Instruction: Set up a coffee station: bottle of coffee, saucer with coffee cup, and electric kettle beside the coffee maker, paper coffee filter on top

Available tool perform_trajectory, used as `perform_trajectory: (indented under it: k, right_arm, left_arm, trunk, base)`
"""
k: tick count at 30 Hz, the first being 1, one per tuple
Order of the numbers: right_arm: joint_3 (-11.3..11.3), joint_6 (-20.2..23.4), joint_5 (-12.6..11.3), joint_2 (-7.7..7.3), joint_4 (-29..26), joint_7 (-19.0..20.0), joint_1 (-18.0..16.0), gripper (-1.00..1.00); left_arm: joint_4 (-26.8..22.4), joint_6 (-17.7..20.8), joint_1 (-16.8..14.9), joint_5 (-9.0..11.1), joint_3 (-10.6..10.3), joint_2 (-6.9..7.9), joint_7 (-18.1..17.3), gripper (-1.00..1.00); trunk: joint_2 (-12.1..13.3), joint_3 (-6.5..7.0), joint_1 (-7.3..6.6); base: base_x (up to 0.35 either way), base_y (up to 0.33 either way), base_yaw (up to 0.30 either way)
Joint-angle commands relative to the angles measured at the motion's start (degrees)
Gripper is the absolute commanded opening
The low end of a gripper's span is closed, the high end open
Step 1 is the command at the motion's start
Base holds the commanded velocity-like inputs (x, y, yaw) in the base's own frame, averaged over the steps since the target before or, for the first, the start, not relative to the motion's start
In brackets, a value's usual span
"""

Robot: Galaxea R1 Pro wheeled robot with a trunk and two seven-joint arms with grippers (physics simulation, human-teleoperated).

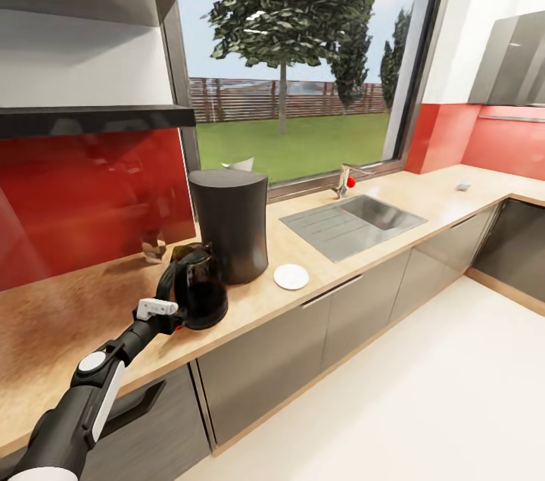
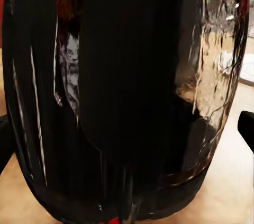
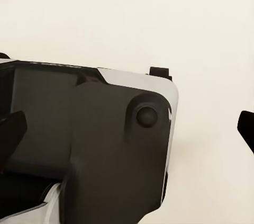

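Head view showed the wooden countertop (image 1: 68, 314) running across the middle of the frame, with the tall dark coffee maker (image 1: 231, 223) at centre-left. Just beside it, lower left, stood the electric kettle (image 1: 198, 285), upright, its handle toward the left gripper (image 1: 163, 312), the nearer arm. That gripper reached up from the lower left and seemed to meet the handle; whether it was clamped I could not tell. The small white saucer (image 1: 291, 276) lay right of the coffee maker.
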Motion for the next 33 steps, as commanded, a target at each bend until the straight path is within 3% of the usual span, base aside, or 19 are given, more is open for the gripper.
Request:
perform_trajectory:
  k: [1,15,24,33]
  right_arm:
    - [0.48,-0.16,-0.57,-0.02,0.05,0.23,-0.05,1.00]
    - [0.48,-0.17,-0.57,-0.02,0.05,0.24,-0.05,1.00]
    - [0.48,-0.16,-0.57,-0.02,0.05,0.23,-0.05,1.00]
    - [0.48,-0.16,-0.57,-0.02,0.05,0.23,-0.05,1.00]
  left_arm:
    - [-0.09,0.37,-0.05,-0.15,0.14,-0.03,-0.38,1.00]
    - [-0.09,0.37,-0.05,-0.10,0.35,-0.02,-0.31,1.00]
    - [-0.09,0.29,-0.05,-0.13,0.41,-0.02,-0.36,1.00]
    - [-0.09,0.32,-0.05,-0.12,0.40,-0.02,-0.33,1.00]
  trunk:
    - [-0.13,-0.13,0.04]
    - [-0.13,-0.13,0.04]
    - [-0.13,-0.13,0.04]
    - [-0.13,-0.13,0.04]
  base:
    - [0.000,0.000,0.000]
    - [-0.002,0.000,0.000]
    - [-0.239,0.000,0.000]
    - [-0.044,0.000,0.000]
